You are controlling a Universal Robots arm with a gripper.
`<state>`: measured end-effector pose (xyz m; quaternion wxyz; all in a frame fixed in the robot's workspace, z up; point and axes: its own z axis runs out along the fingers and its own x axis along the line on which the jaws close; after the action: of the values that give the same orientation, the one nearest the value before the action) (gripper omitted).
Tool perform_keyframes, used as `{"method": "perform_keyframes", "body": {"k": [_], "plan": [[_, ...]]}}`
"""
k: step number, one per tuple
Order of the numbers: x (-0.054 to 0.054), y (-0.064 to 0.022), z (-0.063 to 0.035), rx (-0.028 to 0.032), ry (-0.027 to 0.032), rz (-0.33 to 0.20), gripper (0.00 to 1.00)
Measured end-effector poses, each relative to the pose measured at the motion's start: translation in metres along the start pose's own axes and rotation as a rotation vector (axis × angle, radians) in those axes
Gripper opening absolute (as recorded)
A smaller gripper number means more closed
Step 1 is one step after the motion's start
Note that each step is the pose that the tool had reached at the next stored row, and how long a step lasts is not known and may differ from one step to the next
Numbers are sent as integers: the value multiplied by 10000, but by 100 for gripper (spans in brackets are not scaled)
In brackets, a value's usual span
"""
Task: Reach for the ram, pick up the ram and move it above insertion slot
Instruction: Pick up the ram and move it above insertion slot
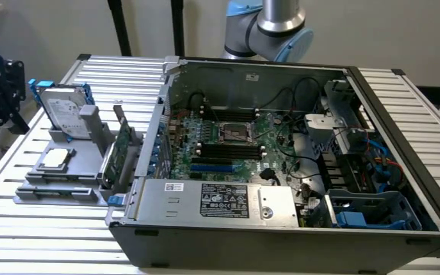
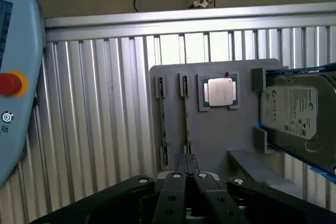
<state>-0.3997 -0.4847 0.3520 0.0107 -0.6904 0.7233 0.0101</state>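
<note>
My gripper [image 2: 188,178] hangs high above the grey holder [image 2: 210,140], its fingers [image 2: 176,192] shut together with nothing seen between them. Below the fingertips the holder has two long narrow slots [image 2: 185,119]. Each holds a thin edge-on strip; I cannot tell whether either is the ram. In the exterior view the same slots [image 1: 59,193] lie at the holder's front edge. The black memory slots [image 1: 228,152] sit on the motherboard inside the open computer case [image 1: 281,229]. The arm's joint [image 1: 281,28] rises behind the case.
On the holder stand a silver hard drive with blue rails [image 1: 63,112], a processor chip [image 1: 55,159] and a green expansion card [image 1: 117,154]. A blue pendant with a red button [image 2: 10,82] is beside the slatted table [image 2: 94,129]. Case walls surround the motherboard.
</note>
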Motion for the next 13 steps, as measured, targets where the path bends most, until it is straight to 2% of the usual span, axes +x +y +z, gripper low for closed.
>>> {"method": "perform_keyframes", "body": {"k": [9, 13], "plan": [[1, 0, 40, -24, -1, -1643, 11], [2, 0, 41, -24, -1, -1776, 11]]}}
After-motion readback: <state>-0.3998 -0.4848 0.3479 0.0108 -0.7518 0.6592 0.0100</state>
